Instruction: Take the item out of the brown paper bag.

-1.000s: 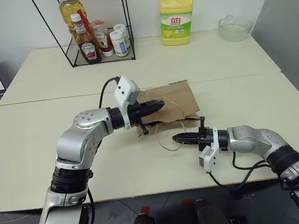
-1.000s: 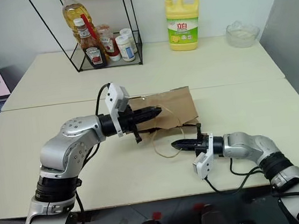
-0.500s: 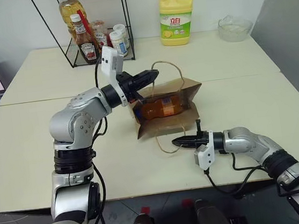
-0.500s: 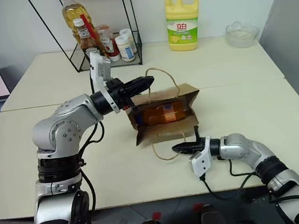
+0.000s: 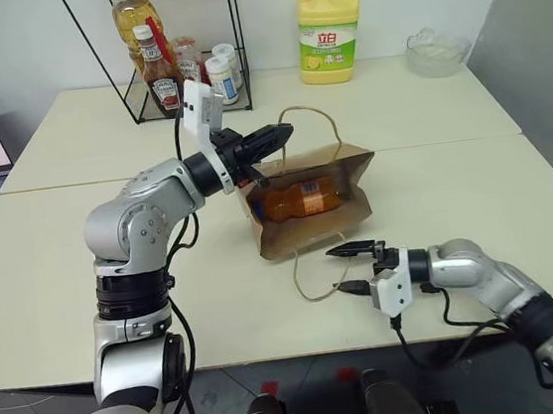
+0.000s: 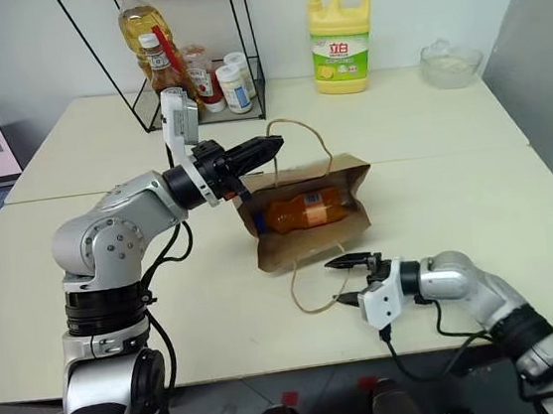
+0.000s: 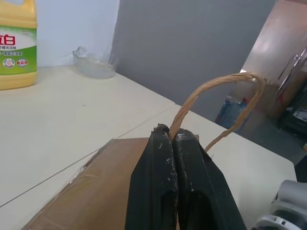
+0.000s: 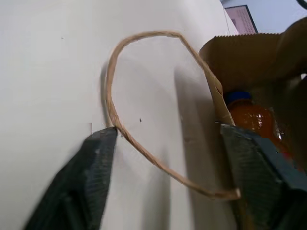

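Left gripper (image 5: 283, 131), raised and pointing level, is clamped on the upper handle (image 5: 319, 122) of the brown paper bag (image 5: 356, 203). Below it, the item (image 5: 298, 197) lies sideways inside. Right gripper (image 5: 351, 268), jaws spread wide, holds nothing, beside the lower handle (image 5: 310, 285).

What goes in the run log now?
left gripper: shut on upper handle | brown paper bag: mouth open | bottle: inside | right gripper: open

brown paper bag (image 5: 312, 208) now pulled up open by upper handle (image 5: 315, 128), orange bottle (image 5: 299, 198) exposed inside, right gripper (image 5: 351, 268) opened, lower handle (image 5: 316, 274) released
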`<action>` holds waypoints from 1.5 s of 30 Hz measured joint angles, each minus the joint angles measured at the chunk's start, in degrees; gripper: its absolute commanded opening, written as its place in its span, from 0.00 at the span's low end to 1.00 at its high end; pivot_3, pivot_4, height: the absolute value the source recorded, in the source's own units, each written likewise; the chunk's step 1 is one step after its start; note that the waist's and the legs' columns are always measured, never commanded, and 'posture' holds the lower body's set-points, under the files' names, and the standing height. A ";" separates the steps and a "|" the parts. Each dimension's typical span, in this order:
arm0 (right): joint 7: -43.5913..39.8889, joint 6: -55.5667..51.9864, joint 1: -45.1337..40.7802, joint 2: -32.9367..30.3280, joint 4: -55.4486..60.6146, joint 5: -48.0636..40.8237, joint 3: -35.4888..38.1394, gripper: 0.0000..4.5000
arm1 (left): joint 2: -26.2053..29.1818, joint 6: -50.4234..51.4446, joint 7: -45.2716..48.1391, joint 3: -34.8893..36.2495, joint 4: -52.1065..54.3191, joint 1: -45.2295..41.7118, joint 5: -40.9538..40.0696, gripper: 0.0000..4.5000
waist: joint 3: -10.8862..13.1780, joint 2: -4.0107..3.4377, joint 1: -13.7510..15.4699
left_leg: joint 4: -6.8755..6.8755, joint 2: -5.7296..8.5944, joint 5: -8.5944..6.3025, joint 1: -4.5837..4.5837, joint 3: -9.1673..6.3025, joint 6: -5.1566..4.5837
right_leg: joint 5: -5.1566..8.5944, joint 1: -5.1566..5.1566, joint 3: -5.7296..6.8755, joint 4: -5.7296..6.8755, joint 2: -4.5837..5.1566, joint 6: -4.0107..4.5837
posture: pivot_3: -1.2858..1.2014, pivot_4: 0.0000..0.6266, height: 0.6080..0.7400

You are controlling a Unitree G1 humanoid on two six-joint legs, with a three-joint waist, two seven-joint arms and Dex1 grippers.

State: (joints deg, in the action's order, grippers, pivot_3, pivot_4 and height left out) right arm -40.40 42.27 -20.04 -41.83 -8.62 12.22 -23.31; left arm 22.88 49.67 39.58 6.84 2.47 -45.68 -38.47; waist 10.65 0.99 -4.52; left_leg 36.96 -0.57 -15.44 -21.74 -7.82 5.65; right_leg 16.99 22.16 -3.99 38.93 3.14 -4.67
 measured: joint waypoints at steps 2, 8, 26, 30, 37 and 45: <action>-1.29 -1.91 3.16 -3.22 3.51 -2.29 2.31 1.00 | 0.02 0.13 0.11 -0.06 0.12 0.58 -0.22 0.00 | 0.00 0.01 0.13 | -0.01 0.00 0.00 -0.02 0.00 -0.01 | 0.00 0.00 0.00 -0.01 0.00 0.00 | 0.52 0.24 1.00; -3.63 -5.18 10.31 -9.87 11.22 -8.25 9.39 1.00 | 0.12 0.07 0.97 -0.21 0.13 0.70 -0.73 0.00 | 0.01 0.01 0.31 | -0.01 -0.02 -0.09 0.02 0.04 -0.16 | 0.00 0.01 -0.02 0.00 -0.02 -0.01 | 0.52 0.24 1.00; 2.07 -67.33 -7.29 17.69 27.83 -33.74 9.05 0.38 | 0.45 -0.15 1.01 -0.79 0.04 0.64 -0.64 0.00 | 0.02 0.03 0.92 | -0.03 -0.02 0.00 -0.06 -0.08 -0.01 | 0.00 0.09 0.08 0.00 -0.02 0.00 | 0.52 0.24 1.00; 5.04 -69.77 -9.93 23.16 22.53 -33.27 9.04 0.06 | 0.40 -0.15 0.89 -0.87 0.08 0.59 -0.67 0.00 | 0.02 0.03 0.94 | -0.03 -0.02 0.00 -0.08 -0.07 -0.01 | 0.00 0.11 0.08 0.00 -0.02 0.00 | 0.52 0.24 1.00; 7.50 -65.39 -10.81 23.11 14.32 -22.62 5.39 0.01 | 0.41 -0.15 0.30 -0.85 0.23 0.60 -0.70 0.00 | 0.02 0.02 0.85 | -0.04 -0.02 0.00 -0.07 -0.04 -0.01 | 0.00 0.14 0.07 0.01 -0.02 -0.01 | 0.52 0.24 1.00; 12.80 -48.76 -16.36 18.08 1.89 -1.72 -0.82 0.01 | 0.11 -0.15 -0.19 -0.85 0.28 0.62 -0.80 0.00 | 0.02 0.02 0.63 | -0.05 -0.03 0.00 -0.08 -0.02 0.00 | 0.00 0.16 0.07 0.01 -0.02 -0.01 | 0.52 0.24 1.00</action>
State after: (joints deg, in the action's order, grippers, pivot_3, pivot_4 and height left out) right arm -27.60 -6.49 -36.40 -23.75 -6.73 10.50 -24.13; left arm 22.99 49.53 39.39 6.00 2.75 -45.05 -39.26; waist 10.67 1.01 -3.89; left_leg 36.90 -0.59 -15.44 -21.82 -7.84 5.65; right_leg 17.00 22.32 -3.92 38.94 3.12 -4.68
